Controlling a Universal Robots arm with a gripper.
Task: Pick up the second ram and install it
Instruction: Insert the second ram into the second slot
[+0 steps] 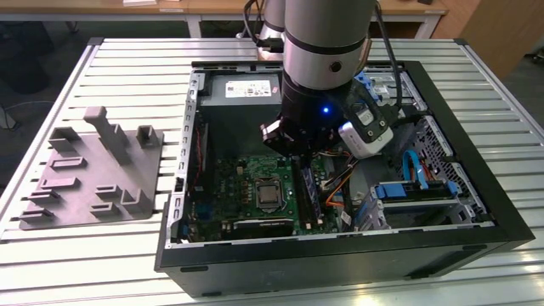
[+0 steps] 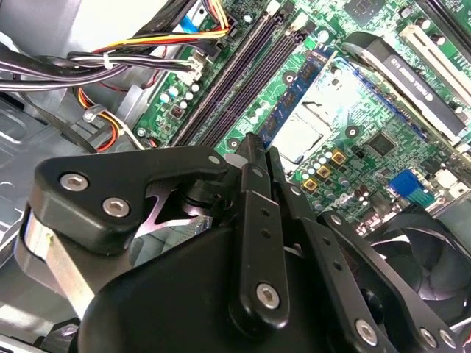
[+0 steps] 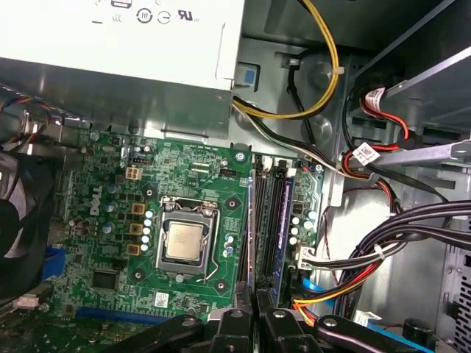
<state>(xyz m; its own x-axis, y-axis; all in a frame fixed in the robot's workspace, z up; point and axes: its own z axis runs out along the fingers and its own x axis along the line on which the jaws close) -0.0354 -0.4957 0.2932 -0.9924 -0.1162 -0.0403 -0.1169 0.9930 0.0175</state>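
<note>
The gripper (image 2: 254, 147) pinches the ram (image 2: 294, 95) edge-up. It holds it just above the slots (image 3: 271, 213) beside the CPU (image 3: 182, 243), lined up for seating.

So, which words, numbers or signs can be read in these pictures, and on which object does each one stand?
Little text here can be quoted with confidence.
Power supply label: symbols and print, cut off at the picture's edge.
Motherboard: white lettering, "DELL".
White sticker on the board: too small to read.
Cable tag: too small to read.
</note>
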